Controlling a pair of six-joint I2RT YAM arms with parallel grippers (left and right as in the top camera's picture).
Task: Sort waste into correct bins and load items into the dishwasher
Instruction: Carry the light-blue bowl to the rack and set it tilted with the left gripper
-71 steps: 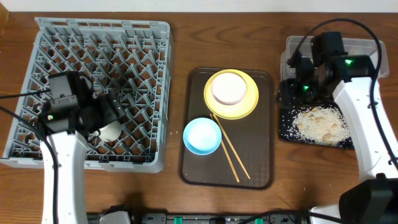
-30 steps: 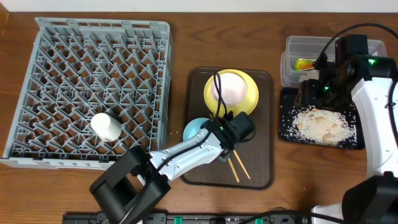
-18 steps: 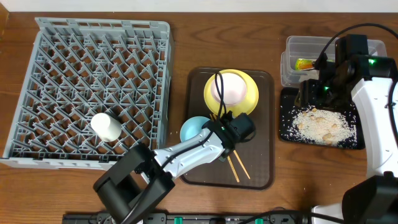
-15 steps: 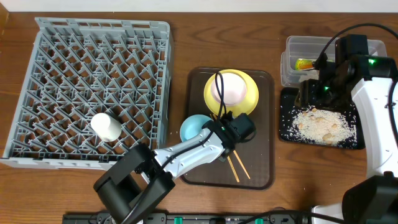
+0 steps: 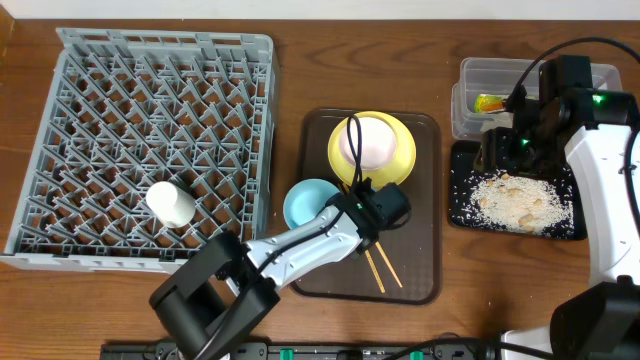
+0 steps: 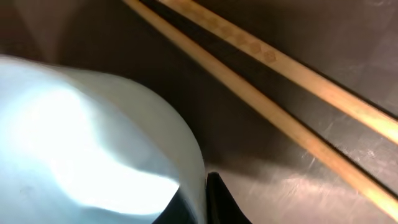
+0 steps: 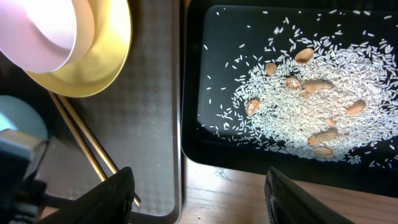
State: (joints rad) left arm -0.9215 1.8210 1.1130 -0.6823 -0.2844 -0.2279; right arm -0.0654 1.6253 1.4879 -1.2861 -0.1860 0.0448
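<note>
Light blue bowl: on brown tray, 8 o'clock of yellow plate. Left claw clamped tight on its 3 o'clock rim. Likely light, rigid, slick, breakable; rim hold suits.

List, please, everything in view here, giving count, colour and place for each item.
table: one, brown, underneath.
dish rack: one, grey, left.
cup: one, white, in the rack.
serving tray: one, brown, centre.
plate: one, yellow, serving tray's far end.
white bowl: one, on the plate.
blue bowl: one, light blue, serving tray's left edge.
chopsticks: two, wooden, on the serving tray.
clear tub: one, far right.
wrapper: one, yellow-green, inside the tub.
black tray: one, before the tub.
rice crumbs: many, pale, in the black tray.
left claw: one, black, shut on the blue bowl's rim.
right claw: one, black, open near the black tray.
</note>
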